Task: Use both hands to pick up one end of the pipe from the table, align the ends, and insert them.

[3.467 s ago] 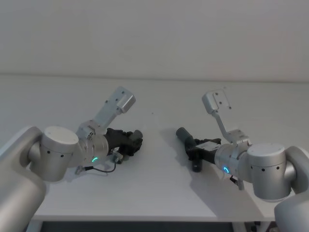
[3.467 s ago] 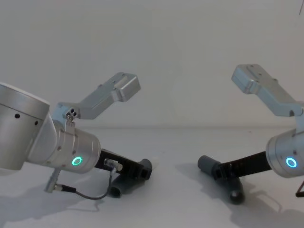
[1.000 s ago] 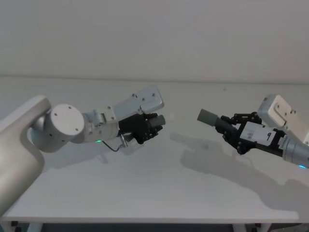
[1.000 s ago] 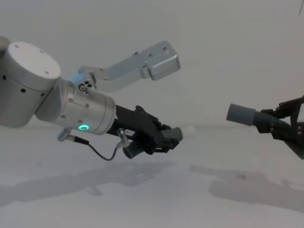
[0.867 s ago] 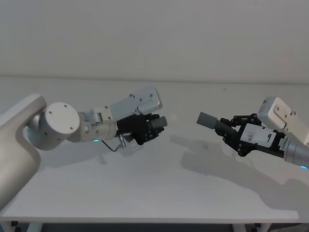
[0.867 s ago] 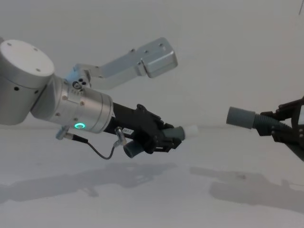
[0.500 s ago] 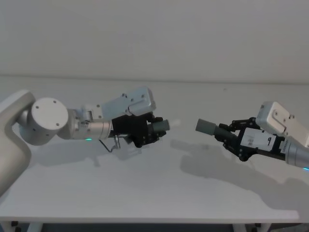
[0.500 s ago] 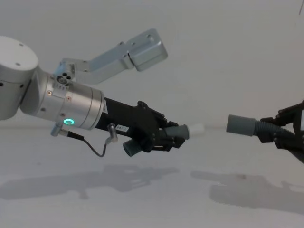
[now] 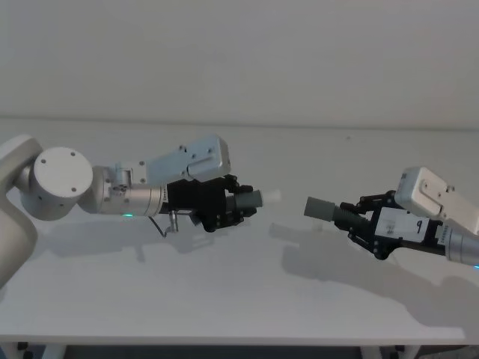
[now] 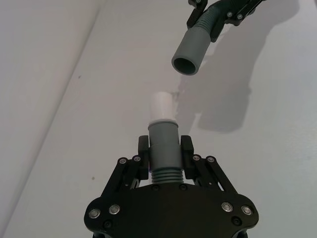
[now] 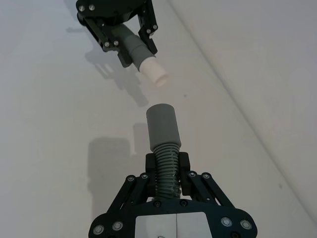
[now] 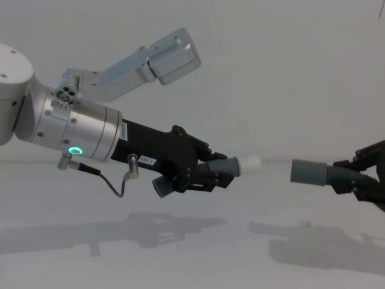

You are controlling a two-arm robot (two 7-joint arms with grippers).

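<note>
Two grey pipe pieces, two grippers, one white table [image 9: 247, 284]. Left piece [image 12: 224, 165] smooth-collared with a pale narrow tip [image 12: 249, 164]; right piece [image 12: 311, 171] ribbed behind a wide open collar [image 10: 190, 48]; both aloft above the table, mouths facing, close but apart. Left gripper [image 9: 228, 203] clamped on the left piece, right gripper [image 9: 356, 221] clamped on the right piece, arms reaching inward, near level.

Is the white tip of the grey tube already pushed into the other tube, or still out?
Still out. The white tip and the other grey tube's open collar face each other across a clear gap, both held above the white table.
</note>
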